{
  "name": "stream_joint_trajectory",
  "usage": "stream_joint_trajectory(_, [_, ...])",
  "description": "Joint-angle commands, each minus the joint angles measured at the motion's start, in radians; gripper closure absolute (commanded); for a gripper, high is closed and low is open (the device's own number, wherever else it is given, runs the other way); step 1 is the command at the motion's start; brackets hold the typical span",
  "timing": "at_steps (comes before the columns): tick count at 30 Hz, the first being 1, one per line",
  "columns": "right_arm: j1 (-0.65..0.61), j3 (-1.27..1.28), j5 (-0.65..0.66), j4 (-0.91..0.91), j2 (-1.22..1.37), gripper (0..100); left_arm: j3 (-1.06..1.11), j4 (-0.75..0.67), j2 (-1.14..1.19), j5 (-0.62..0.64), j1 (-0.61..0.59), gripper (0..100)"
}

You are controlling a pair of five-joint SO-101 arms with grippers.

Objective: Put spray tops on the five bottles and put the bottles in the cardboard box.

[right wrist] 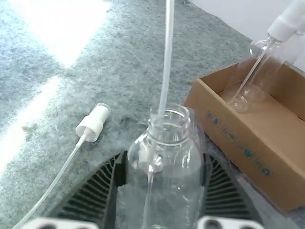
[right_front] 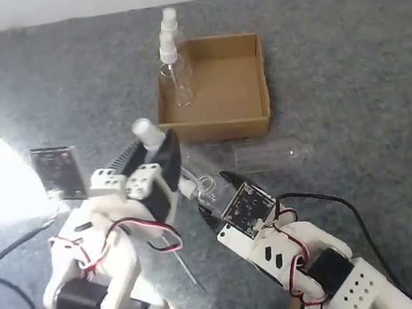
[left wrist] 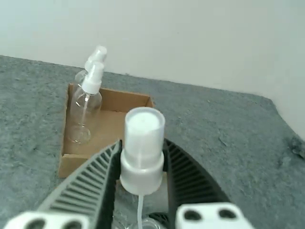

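Now left gripper (left wrist: 141,145) pinches white spray top (left wrist: 143,136); right gripper (right wrist: 164,162) clasps clear bottle (right wrist: 164,143)

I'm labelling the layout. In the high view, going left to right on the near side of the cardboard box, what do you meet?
A dark card → spray top in the left gripper → open bottle in the right gripper → clear bottle lying on its side.

Spray top (left wrist: 141,143) partway into clear bottle (right wrist: 176,176)
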Motion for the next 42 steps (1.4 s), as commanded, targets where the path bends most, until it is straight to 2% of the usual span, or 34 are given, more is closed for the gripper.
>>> stream_joint_trajectory(1, [-0.004,-0.020,0.029,-0.027,-0.018,86.2,0.021,-0.032,-0.011,-0.044,0.069,95])
stream_joint_trajectory(24, [-0.001,-0.021,0.029,-0.027,-0.018,86.2,0.101,-0.028,-0.011,-0.083,0.084,94])
stream_joint_trajectory(31, [0.054,-0.026,0.021,-0.056,-0.019,86.2,0.119,-0.003,-0.009,-0.123,0.084,92])
stream_joint_trajectory(37, [0.053,-0.031,0.020,-0.056,-0.019,86.3,0.168,-0.020,-0.009,-0.126,0.172,90])
stream_joint_trajectory(42, [0.051,-0.028,0.020,-0.056,-0.019,86.3,0.193,-0.055,-0.009,-0.126,0.181,90])
